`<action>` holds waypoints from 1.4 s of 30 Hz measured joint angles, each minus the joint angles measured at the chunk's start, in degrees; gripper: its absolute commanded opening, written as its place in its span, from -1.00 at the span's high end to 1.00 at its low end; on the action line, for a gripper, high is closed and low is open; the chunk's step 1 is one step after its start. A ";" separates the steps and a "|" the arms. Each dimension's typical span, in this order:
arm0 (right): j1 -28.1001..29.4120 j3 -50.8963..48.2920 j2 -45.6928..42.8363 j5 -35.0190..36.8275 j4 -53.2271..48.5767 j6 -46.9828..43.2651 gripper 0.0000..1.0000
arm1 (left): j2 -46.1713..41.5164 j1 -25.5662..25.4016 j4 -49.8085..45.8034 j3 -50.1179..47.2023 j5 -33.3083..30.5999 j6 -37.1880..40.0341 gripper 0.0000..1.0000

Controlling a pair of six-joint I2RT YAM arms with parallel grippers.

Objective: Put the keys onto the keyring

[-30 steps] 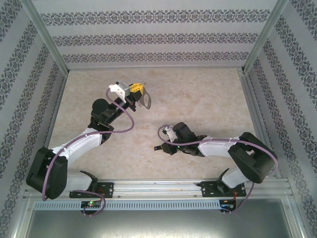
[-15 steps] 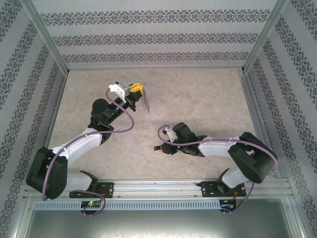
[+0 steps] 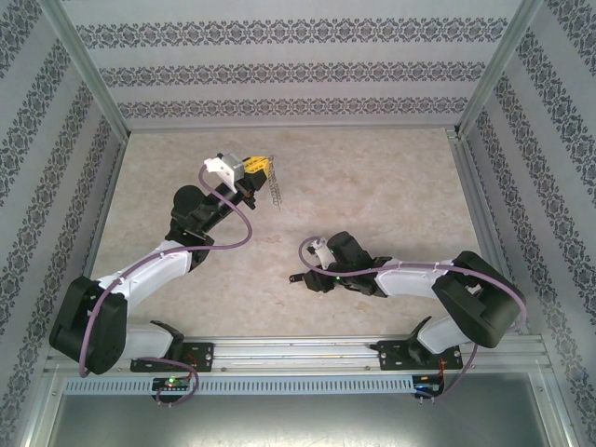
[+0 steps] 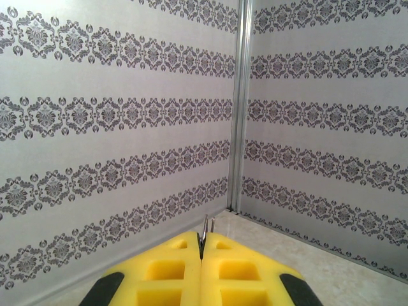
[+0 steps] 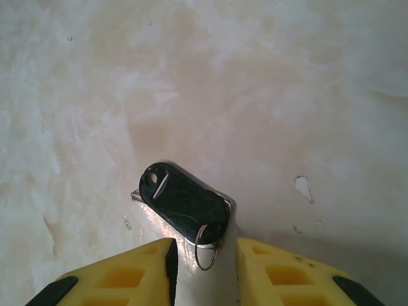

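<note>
L tool [image 4: 201, 245] clamps 1 keyring [image 3: 275, 191] | R tool [image 5: 204, 258] parted, 1 key [image 5: 182, 201] at tips, on table [image 5: 287, 95]

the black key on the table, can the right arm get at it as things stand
Probably yes. The key lies flat on the table just ahead of the right gripper, its fingers open with the key's small ring between them; nothing lies in the way.
</note>
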 measured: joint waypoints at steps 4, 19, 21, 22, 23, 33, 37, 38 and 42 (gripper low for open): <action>0.00 0.00 0.20 -0.02 0.02 0.00 0.42 | 0.00 0.00 0.00 0.00 0.00 -0.13 1.00; 0.00 0.02 0.92 0.00 0.39 -0.02 0.65 | 0.31 0.00 0.02 0.02 0.02 -0.20 1.00; 0.00 0.02 1.03 -0.02 0.39 0.02 0.76 | 0.39 0.00 0.02 0.02 0.00 -0.20 1.00; 0.00 0.02 1.11 0.00 0.42 -0.11 0.82 | 0.42 0.00 0.02 0.02 0.02 -0.20 1.00; 0.00 0.02 1.22 0.00 0.39 -0.09 0.91 | 0.42 0.00 0.02 0.02 0.02 -0.20 1.00; -1.64 -0.79 -4.02 1.20 0.13 0.48 1.00 | 0.42 0.00 0.00 0.02 1.49 -0.24 1.00; -3.93 -1.60 -11.80 2.43 -0.15 1.14 1.00 | 0.85 0.00 -0.02 0.39 3.50 -0.50 1.00; -4.68 -1.77 -14.16 2.82 -0.20 1.29 1.00 | 1.09 0.00 -0.02 0.63 4.24 -0.63 1.00; -7.43 -2.23 -22.75 4.63 -0.44 1.55 1.00 | 1.77 0.00 -0.52 2.27 7.74 -0.87 1.00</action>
